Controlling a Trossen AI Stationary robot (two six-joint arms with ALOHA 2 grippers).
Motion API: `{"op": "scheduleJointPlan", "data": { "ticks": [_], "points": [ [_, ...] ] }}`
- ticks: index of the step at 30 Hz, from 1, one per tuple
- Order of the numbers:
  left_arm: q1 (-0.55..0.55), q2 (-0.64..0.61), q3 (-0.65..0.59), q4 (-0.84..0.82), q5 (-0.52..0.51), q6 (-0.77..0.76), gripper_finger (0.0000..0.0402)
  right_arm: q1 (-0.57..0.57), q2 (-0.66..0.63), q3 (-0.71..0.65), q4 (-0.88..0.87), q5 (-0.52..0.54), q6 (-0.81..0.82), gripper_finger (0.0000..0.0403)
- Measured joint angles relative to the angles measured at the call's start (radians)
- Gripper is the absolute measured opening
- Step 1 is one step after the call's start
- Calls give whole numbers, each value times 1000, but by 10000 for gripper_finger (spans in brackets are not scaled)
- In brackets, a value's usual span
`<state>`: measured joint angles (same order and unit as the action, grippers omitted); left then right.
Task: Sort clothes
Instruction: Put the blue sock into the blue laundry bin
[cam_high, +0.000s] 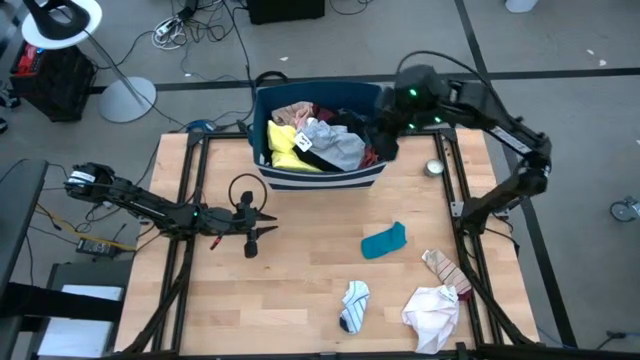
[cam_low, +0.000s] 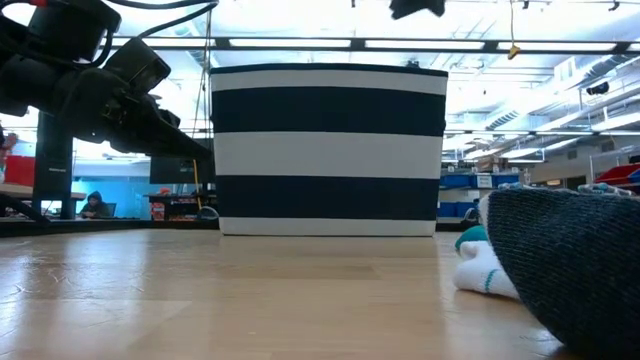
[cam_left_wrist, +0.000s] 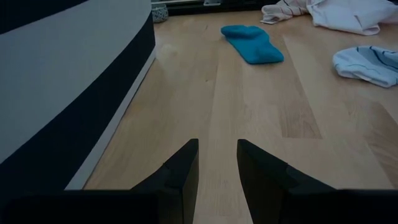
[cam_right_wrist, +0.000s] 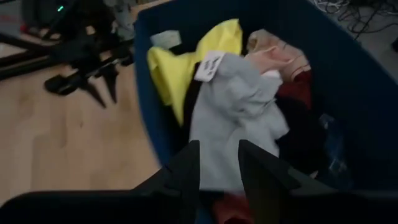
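Clothes heaped in the navy striped plastic bin (cam_high: 318, 178); my right jaws (cam_right_wrist: 217, 163) hang parted and empty over the grey fabric garment (cam_right_wrist: 231, 115); best drop straight, pinch one fold only; left jaws (cam_left_wrist: 216, 163) parted, idle beside the bin on the desk (cam_high: 300, 290).

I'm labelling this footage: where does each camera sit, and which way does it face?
High: overhead, looking down on table, both arms, bin.
Low: table height, facing the striped bin; a dark arm upper left.
Left wrist: behind the left claw, looking past the bin at the teal sock.
Right wrist: above the bin, right claw over the grey garment.
Shared: all show the bin.
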<state>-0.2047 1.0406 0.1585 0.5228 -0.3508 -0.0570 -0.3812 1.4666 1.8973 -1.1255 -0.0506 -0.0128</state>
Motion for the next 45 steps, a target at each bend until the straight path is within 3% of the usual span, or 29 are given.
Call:
{"op": "scheduleJointPlan", "data": {
  "ticks": [5, 15, 25, 32, 45],
  "points": [
    [0, 0, 0, 0, 0, 0, 115, 116, -153, -205, 42, 76, 79, 111],
    [0, 0, 0, 3, 0, -4, 115, 339, -480, -811, 404, 114, 344, 111],
    [0, 0, 0, 3, 0, -7, 115, 421, -524, -1238, 692, 109, 440, 111],
    [0, 0, 0, 3, 0, -7, 115, 421, -475, -1386, 792, 101, 459, 112],
    [0, 0, 0, 2, 26, -2, 115, 513, -306, -1430, 851, 76, 402, 112]
  ]
}}
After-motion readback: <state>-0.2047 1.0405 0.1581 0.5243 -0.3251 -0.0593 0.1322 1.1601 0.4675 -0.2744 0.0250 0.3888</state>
